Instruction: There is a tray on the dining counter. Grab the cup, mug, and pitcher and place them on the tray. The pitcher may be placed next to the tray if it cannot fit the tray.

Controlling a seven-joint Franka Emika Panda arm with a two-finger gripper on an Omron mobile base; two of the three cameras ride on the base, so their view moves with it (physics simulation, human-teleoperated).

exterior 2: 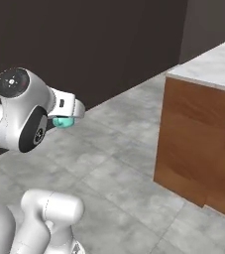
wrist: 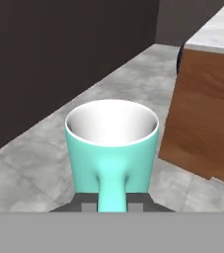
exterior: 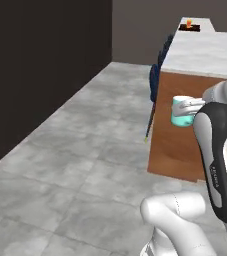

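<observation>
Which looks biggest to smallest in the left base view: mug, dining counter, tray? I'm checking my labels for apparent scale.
1. dining counter, by far the largest.
2. mug, held close to the camera.
3. tray, a small dark patch at the counter's far end; distance shrinks it, so this says nothing of true size.

Looks like we're in a rendered home kitchen, open-plan style. What we're going on: the dining counter point(exterior: 205, 52) with its white grey-veined marble top and plain brown wood front, dark blue seats point(exterior: 156, 75) tucked against its side, big grey stone floor tiles point(exterior: 75, 150), and a dark wall point(exterior: 40, 65). Far down the counter sits a dark tray point(exterior: 190, 28).
</observation>
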